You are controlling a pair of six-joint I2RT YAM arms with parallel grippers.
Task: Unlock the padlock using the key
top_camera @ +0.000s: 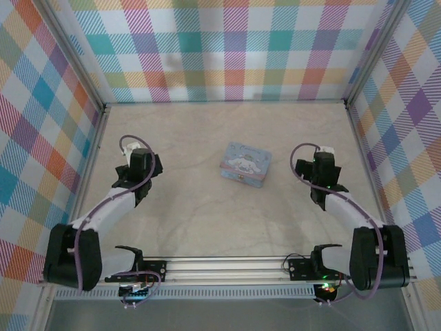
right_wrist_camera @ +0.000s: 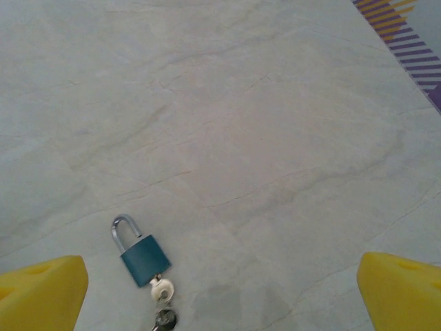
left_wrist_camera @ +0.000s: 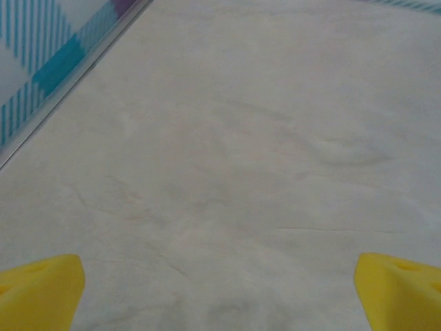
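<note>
Padlock, key inserted, lies on the table, apparently right of the tin, before the wide-open right gripper; left gripper, left of the tin, likewise gapes empty.

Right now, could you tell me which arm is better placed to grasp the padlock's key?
Right. The padlock, with a key at its base, lies on the table just ahead of the open right gripper. The open left gripper looks onto bare table.
</note>
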